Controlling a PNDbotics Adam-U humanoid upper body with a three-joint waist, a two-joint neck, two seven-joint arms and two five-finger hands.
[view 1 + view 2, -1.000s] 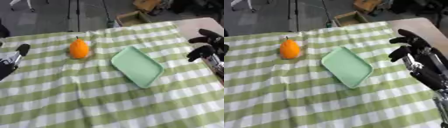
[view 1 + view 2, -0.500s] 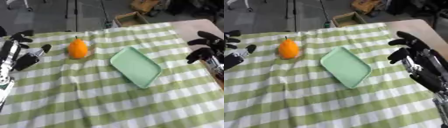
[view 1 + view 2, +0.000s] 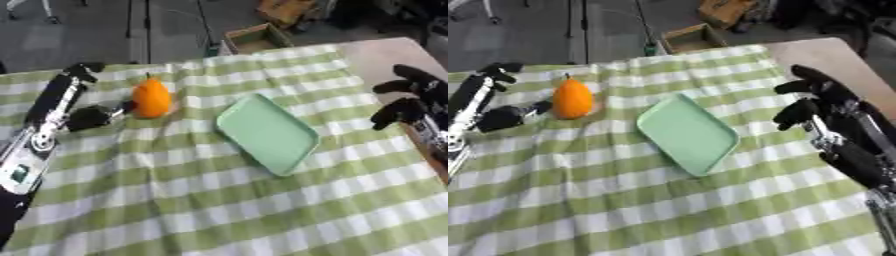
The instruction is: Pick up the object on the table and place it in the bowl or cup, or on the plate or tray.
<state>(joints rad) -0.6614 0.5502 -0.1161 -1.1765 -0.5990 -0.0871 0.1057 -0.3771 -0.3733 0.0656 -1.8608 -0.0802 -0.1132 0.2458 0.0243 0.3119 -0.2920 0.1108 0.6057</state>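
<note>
We are looking down at a table covered with a green and white checked cloth (image 3: pixel 219 200). An orange, pear-shaped fruit with a small dark stem (image 3: pixel 151 98) is standing upright on the cloth, in the far left part of the table. It is not lifted; it is resting on the cloth.

Our left hand (image 3: pixel 74 107) is reaching in from the left side and is lying just beside the fruit. Its fingers are spread and fairly straight, one pointing up toward the far edge and the thumb pointing toward the fruit. The thumb tip is very near the left side of the fruit, but we cannot tell if it is touching. The hand is not gripping anything.

A pale green rectangular plastic tray with rounded corners (image 3: pixel 267 134) is lying flat near the middle of the table, turned at an angle, to the right of the fruit and apart from it.

Our right hand (image 3: pixel 815 97) is hovering at the right edge of the table, near the tray, with its fingers relaxed and holding nothing.
</note>
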